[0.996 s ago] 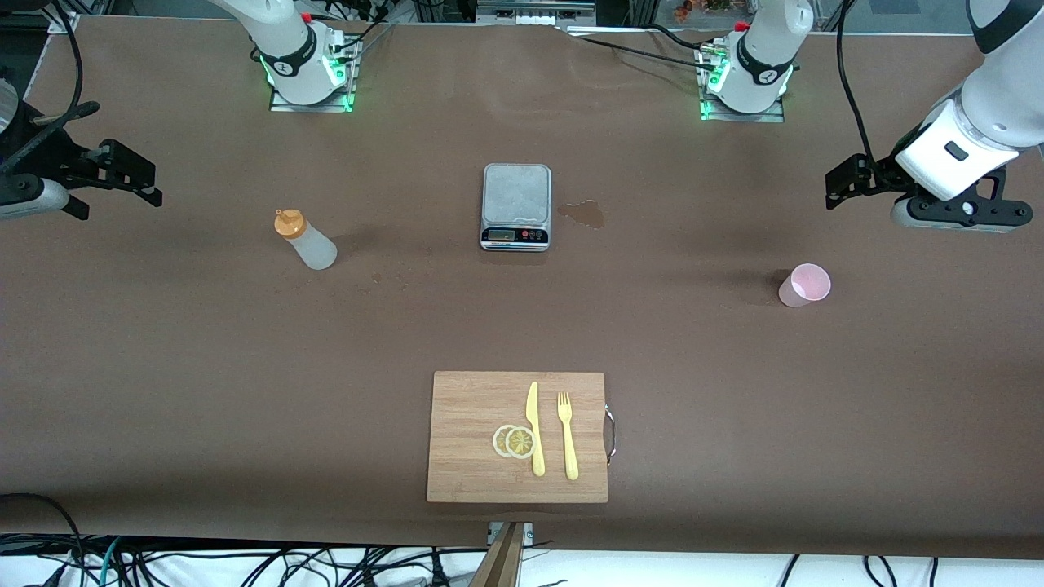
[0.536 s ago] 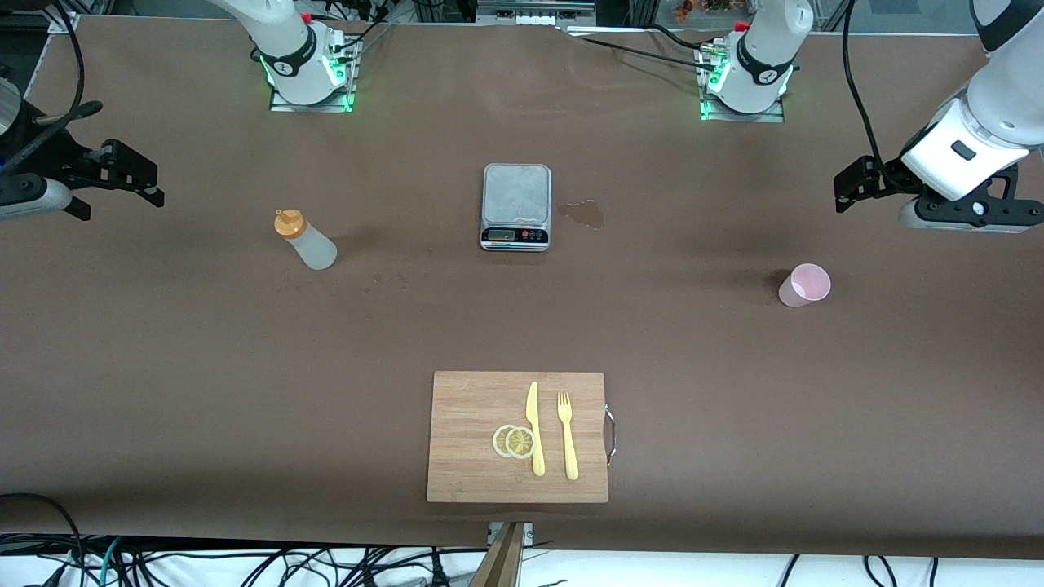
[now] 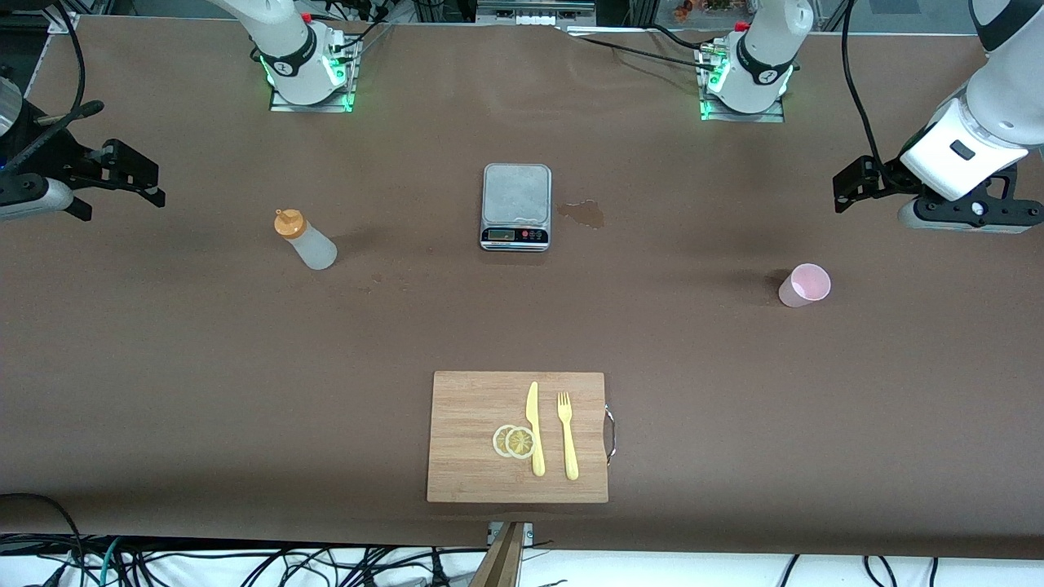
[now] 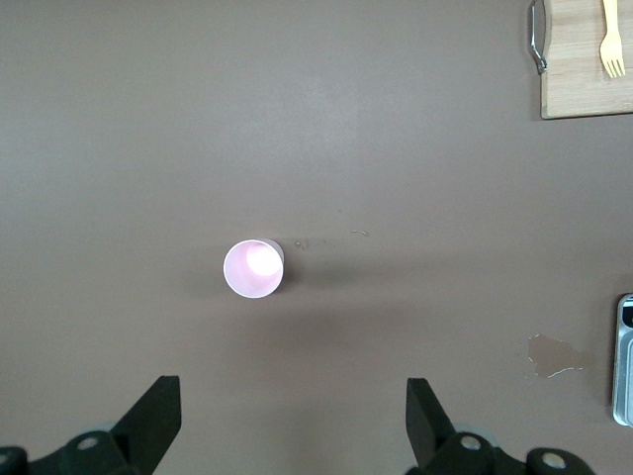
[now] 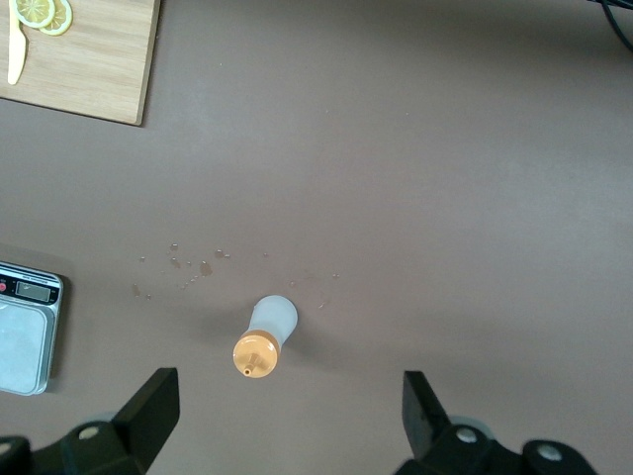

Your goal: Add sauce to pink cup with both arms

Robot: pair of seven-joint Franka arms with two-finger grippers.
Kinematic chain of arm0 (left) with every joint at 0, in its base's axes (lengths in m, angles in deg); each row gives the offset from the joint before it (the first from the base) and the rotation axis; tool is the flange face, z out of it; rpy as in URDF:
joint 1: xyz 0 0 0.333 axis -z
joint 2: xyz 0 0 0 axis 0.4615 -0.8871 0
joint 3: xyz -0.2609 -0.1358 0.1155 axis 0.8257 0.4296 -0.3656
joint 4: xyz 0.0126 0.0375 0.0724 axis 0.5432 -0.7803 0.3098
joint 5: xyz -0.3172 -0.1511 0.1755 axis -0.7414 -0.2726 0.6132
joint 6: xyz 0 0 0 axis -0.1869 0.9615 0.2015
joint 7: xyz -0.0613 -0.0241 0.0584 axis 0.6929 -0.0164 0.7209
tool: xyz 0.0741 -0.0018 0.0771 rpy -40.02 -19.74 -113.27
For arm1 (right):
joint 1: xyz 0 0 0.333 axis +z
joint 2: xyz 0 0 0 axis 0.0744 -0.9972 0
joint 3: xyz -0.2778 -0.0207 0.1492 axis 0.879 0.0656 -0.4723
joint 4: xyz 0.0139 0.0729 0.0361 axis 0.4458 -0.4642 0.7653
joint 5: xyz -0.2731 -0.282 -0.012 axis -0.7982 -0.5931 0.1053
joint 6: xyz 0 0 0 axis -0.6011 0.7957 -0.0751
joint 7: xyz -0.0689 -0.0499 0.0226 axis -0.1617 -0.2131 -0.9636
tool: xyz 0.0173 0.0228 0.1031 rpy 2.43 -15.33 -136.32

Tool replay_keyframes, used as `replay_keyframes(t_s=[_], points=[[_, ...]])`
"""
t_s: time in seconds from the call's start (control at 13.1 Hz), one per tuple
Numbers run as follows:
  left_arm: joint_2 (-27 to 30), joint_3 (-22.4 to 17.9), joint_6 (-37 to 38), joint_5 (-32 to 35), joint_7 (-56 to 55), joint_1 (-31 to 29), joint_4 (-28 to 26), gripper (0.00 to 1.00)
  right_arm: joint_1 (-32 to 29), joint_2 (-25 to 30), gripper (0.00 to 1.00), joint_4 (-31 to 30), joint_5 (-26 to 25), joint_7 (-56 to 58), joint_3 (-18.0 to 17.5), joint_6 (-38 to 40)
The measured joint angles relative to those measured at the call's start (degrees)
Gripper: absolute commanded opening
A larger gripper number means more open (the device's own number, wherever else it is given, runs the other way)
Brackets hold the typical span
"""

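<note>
The sauce bottle stands upright at the middle left of the front frame, toward the right arm's end of the table. The pink cup stands at the middle right, toward the left arm's end. Between them sits a kitchen scale; its display cannot be read. The right gripper hangs at the upper left edge, jaws apart and empty. The left gripper hangs at the upper right, jaws apart, empty.

Right pincer open above upright sauce bottle; scale nearby.
</note>
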Motion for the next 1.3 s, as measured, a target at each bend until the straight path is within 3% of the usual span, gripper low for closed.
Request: replay_keyframes(t_s=[1.3], points=[[-0.23,-0.04,0.0,-1.25,0.0,-0.03,0.15,1.0,-0.01,-0.28,1.0,0.0,0.0,-0.04,0.05,-0.02]])
